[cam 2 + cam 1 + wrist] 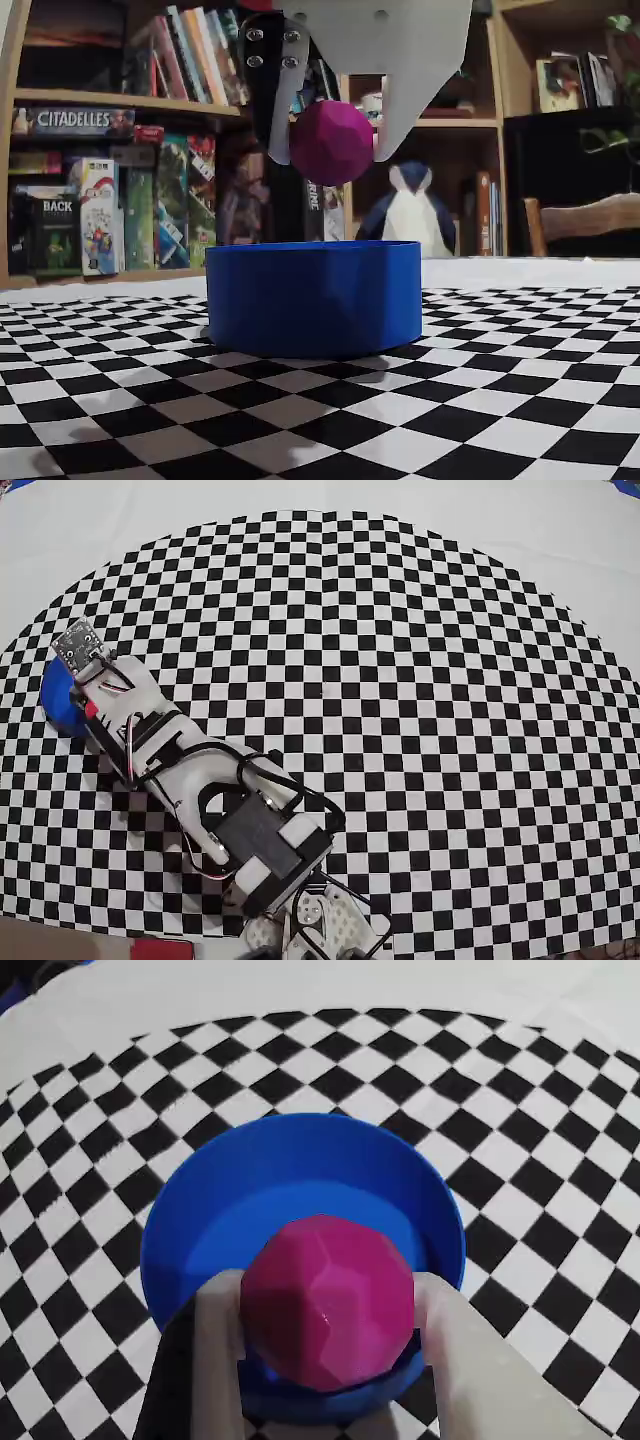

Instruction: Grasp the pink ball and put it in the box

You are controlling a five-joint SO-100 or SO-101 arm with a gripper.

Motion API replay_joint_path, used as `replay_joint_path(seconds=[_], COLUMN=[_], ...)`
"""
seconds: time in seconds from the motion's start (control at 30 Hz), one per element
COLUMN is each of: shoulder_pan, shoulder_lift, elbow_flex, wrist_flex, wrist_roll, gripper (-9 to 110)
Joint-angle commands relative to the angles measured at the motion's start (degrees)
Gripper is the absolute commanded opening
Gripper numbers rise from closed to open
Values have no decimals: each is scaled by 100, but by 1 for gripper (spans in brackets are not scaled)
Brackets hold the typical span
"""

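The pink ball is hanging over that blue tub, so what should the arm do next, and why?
Probably just open the hand and let go. The fixed view shows the pink ball pinched between the fingers, above the box and clear of its rim. The wrist view shows the ball over the box's open inside, so it should drop straight in.

Checkered cloth (520, 400): black-and-white, covering the table. Wooden bookshelves (110, 100) behind, stocked with board games and books. Wooden chair (585, 222) at right in the fixed view.

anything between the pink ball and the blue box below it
Nothing visible. The end effector holds the pink ball directly above the open box, with only clear air between them in the fixed view.
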Motion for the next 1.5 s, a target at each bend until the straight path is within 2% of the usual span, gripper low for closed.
replay_joint_path(seconds=[0.0,1.47], shoulder_pan=[-18,62], shoulder_lift=[88,-378], elbow_flex=[-167,-290], wrist_flex=[18,-193], wrist_roll=[-9,-18], gripper=[6,6])
